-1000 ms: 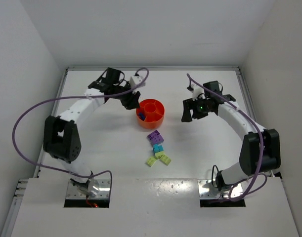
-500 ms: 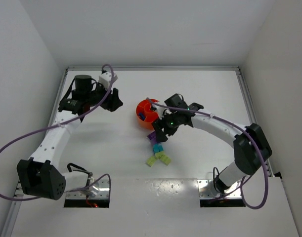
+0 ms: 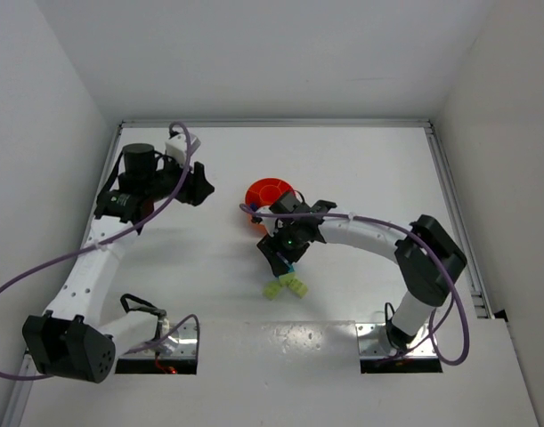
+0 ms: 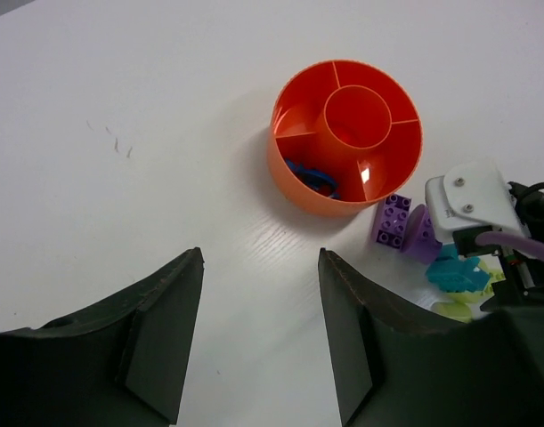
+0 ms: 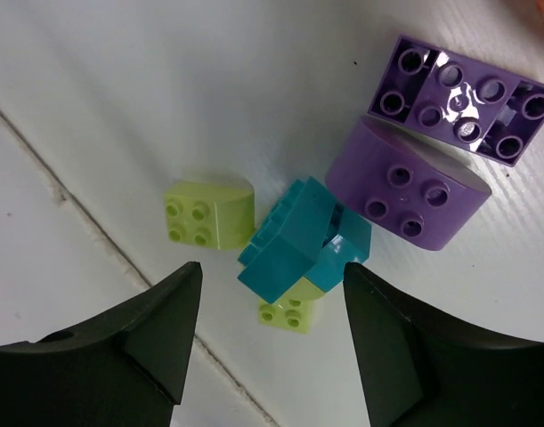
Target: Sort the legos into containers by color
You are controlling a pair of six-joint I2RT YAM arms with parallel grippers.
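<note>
Legos: one blue brick (image 4: 312, 178) lies in an outer section of the bowl (image 4: 294, 182). The others sit loose on the table (image 3: 361, 169) just beside it, toward the arm bases.
Loose pile: a purple rectangular brick (image 5: 463, 98) touches a purple rounded brick (image 5: 405, 191). Next come teal bricks (image 5: 294, 245) stacked askew, and yellow-green bricks (image 5: 209, 212), one partly under the teal.
Bowl: orange and round, a centre well ringed by divided sections.
Right gripper (image 5: 272, 294): above the teal bricks, jaws wide, holding nothing.
Left gripper (image 4: 258, 302): well left of the bowl, over bare table, jaws apart, holding nothing.
Surface: white, with faint scratches (image 4: 116, 142). A thin seam (image 5: 85, 222) runs past the pile, and a rail (image 3: 272, 123) lines the far edge.
Room: plain white walls (image 3: 254, 53) on three sides. Purple cables (image 3: 40, 276) loop along both arms.
</note>
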